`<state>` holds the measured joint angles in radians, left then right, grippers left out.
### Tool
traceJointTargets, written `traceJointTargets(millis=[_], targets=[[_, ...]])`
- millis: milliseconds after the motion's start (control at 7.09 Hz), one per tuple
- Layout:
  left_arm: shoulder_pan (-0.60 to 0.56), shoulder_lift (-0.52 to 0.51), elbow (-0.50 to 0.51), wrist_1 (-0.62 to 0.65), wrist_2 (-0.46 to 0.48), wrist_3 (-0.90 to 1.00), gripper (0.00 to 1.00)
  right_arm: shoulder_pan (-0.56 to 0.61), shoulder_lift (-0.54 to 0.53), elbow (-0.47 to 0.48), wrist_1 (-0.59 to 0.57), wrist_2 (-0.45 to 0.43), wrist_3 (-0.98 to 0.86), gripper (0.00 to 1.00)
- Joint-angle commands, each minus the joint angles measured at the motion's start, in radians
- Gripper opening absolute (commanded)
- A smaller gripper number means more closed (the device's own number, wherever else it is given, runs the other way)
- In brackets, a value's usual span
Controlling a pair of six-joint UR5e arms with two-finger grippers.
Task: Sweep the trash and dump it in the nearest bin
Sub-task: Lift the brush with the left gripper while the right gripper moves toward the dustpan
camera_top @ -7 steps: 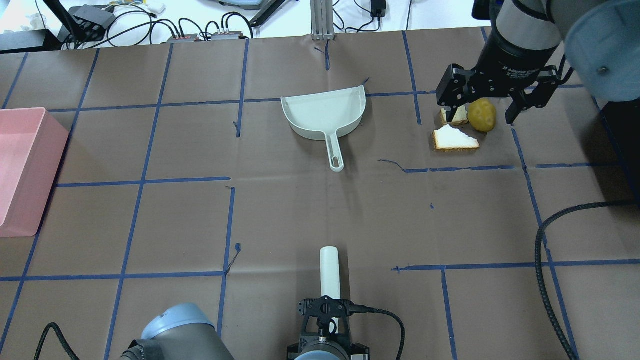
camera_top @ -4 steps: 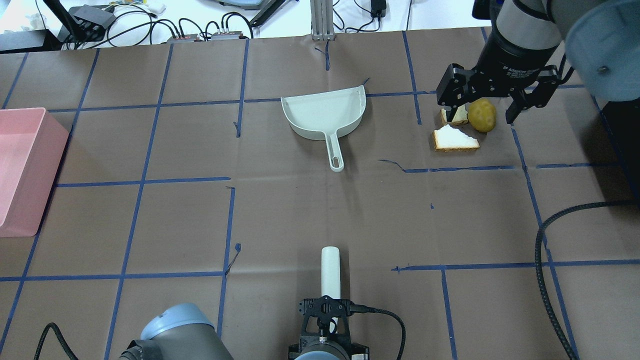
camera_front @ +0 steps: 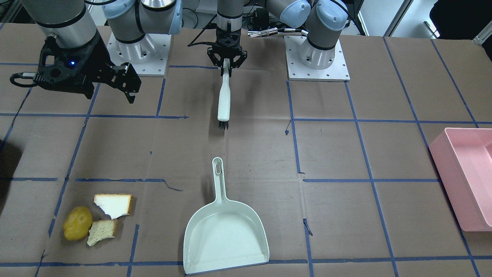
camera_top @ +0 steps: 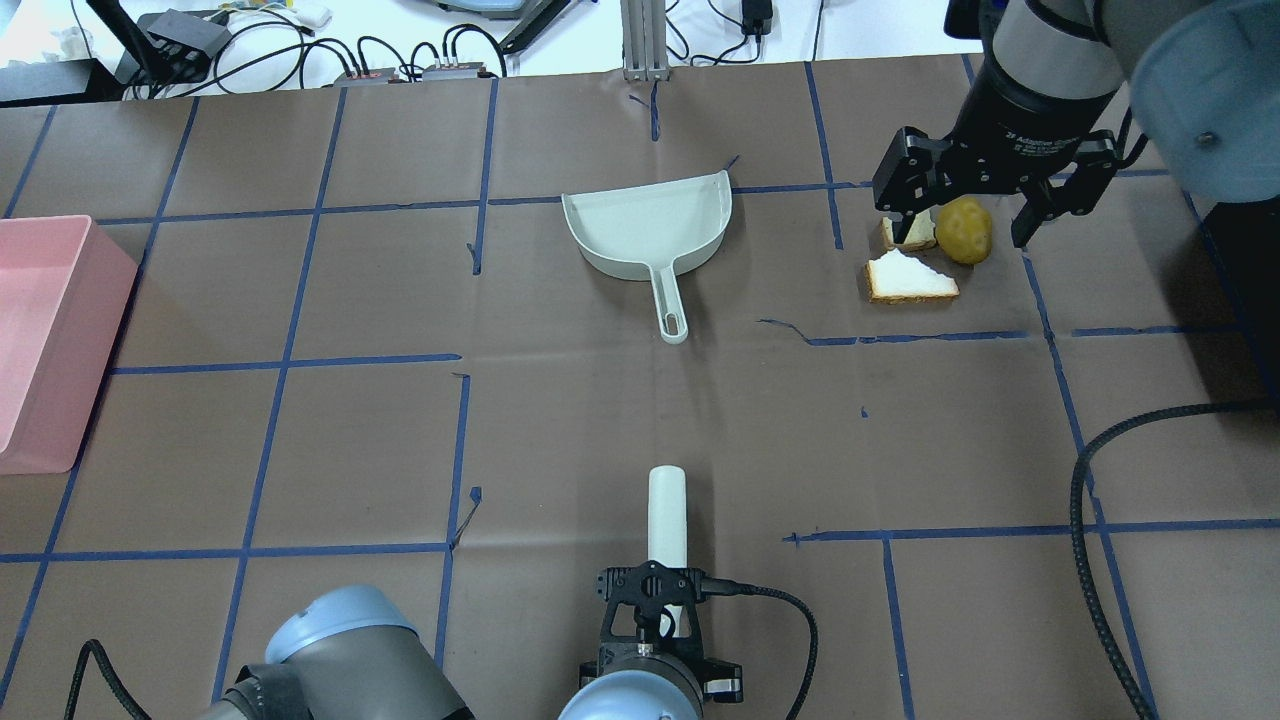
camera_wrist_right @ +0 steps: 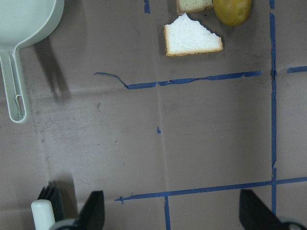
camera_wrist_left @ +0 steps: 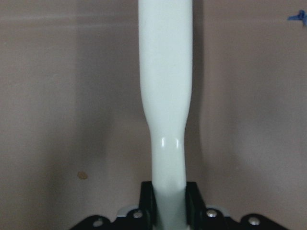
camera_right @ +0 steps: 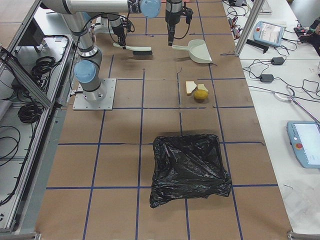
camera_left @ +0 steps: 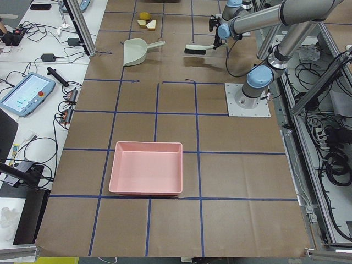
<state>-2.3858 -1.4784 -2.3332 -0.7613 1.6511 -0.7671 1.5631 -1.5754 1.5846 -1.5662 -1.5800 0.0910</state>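
Observation:
The trash lies together at the far right of the overhead view: a yellow potato-like piece [camera_top: 964,230] and two white bread pieces [camera_top: 910,278] [camera_top: 908,235]; they also show in the front view [camera_front: 77,223] [camera_front: 114,204] [camera_front: 102,232]. My right gripper [camera_top: 960,225] is open and empty, high above that area; its wrist view shows the bread [camera_wrist_right: 192,38] far below. My left gripper [camera_top: 655,610] is shut on the white handle of a brush [camera_front: 224,96], which points at the pale green dustpan [camera_top: 650,230]. The dustpan lies empty with its handle toward me.
A pink bin [camera_top: 40,330] stands at the table's left edge. A bin lined with a black bag [camera_right: 187,167] stands at the table's right end, nearer the trash. Cables and boxes [camera_top: 180,40] lie beyond the far edge.
My left gripper has pushed the brush a little forward, toward the dustpan, and the left arm's elbow has shifted. The right gripper and the trash have not visibly moved.

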Motion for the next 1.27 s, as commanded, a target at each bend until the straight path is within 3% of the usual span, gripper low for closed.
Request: traceJointTargets(millis=[0,423,564,705,1128], targets=[[0.177,0.062,0.067,-0.171,-0.011,0.220,0.10,0.000,0.000,0.000,0.000,0.000,-0.001,1.00],[0.418,0.119,0.098,-0.252,-0.008,0.405,0.09,0.002,0.000,0.005,0.000,0.000,0.001,1.00],[0.507,0.125,0.133,-0.341,-0.005,0.461,0.07,0.002,0.002,0.003,0.002,0.000,0.003,1.00],[0.599,0.100,0.217,-0.480,-0.005,0.512,0.00,0.005,0.003,-0.003,0.000,0.002,0.012,1.00],[0.721,0.005,0.357,-0.518,0.001,0.634,0.00,0.052,0.041,-0.005,-0.078,0.023,0.019,1.00]])
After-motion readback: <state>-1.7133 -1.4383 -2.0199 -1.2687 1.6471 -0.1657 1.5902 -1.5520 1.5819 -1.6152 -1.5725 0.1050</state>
